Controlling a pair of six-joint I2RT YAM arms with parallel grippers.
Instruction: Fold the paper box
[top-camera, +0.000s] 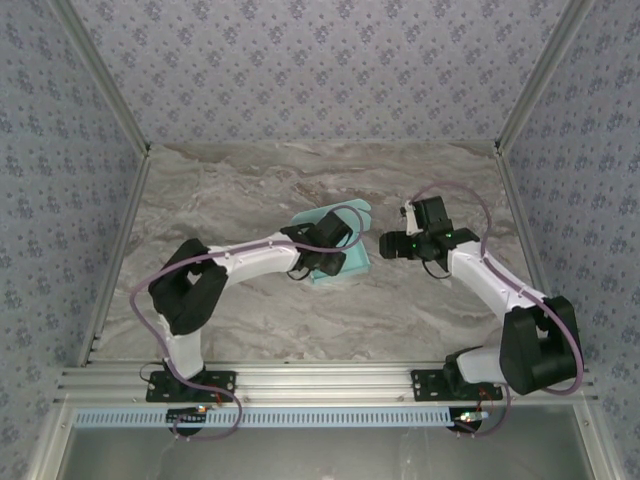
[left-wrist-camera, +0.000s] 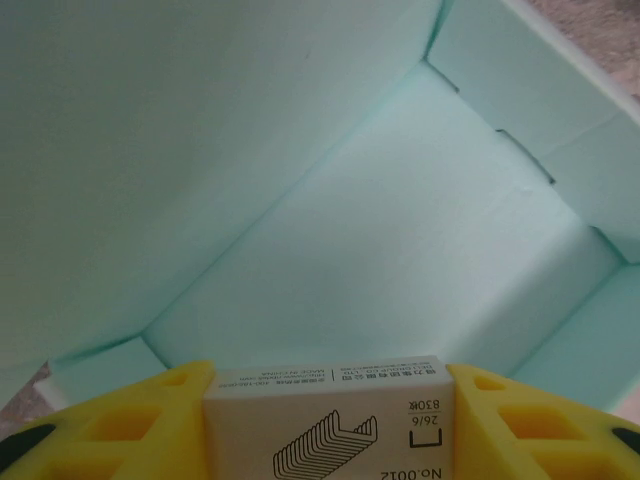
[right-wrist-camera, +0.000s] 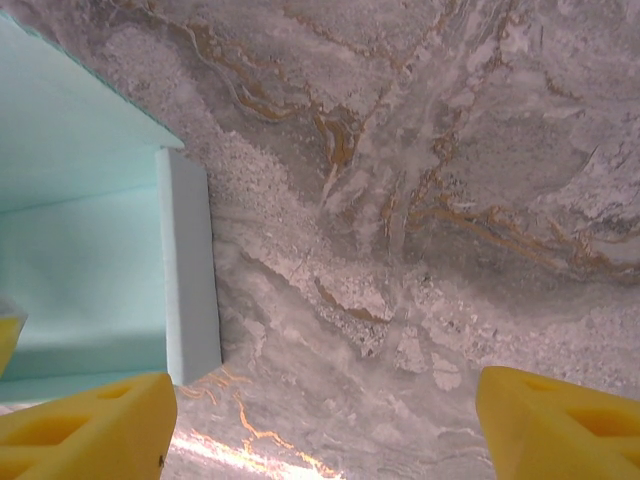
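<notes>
Pale turquoise paper box (left-wrist-camera: 250, 150), grey brown-veined marble table (top-camera: 250, 190), yellow claw fingers (left-wrist-camera: 130, 430).

Paper box (top-camera: 352, 265) largely hidden beneath the left arm (top-camera: 262, 255), staple box (left-wrist-camera: 325, 425) at its mouth cropped by the bottom edge, its finest print too small to read

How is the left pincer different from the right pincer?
The left pincer is closed on a little white staple box; the right pincer holds nothing. The left pincer's fingers sit closer together; the right pincer's are spread wide. The left pincer points into the turquoise paper box; the right pincer hangs over the marble table beside that box. Both have yellow fingers.
</notes>
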